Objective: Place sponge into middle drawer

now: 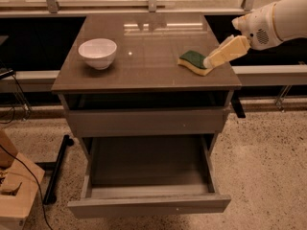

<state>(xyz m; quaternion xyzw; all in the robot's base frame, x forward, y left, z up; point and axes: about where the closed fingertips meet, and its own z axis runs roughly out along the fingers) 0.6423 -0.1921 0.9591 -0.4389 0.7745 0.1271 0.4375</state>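
Note:
The sponge (193, 61), yellow with a dark green scrub layer on top, lies flat on the right side of the cabinet top (148, 56). My gripper (212, 61) reaches in from the right on a white arm (276, 23). Its beige tip touches, or nearly touches, the sponge's right end. The middle drawer (148, 202) is pulled out below the shut top-tier drawer front (144, 122). Its grey-brown inside is bare.
A white bowl (98, 52) stands on the left of the cabinet top. An open cardboard box (14, 190) and a black stand leg (55, 169) are on the speckled floor at the left. A railing and ledge (268, 73) run behind the cabinet.

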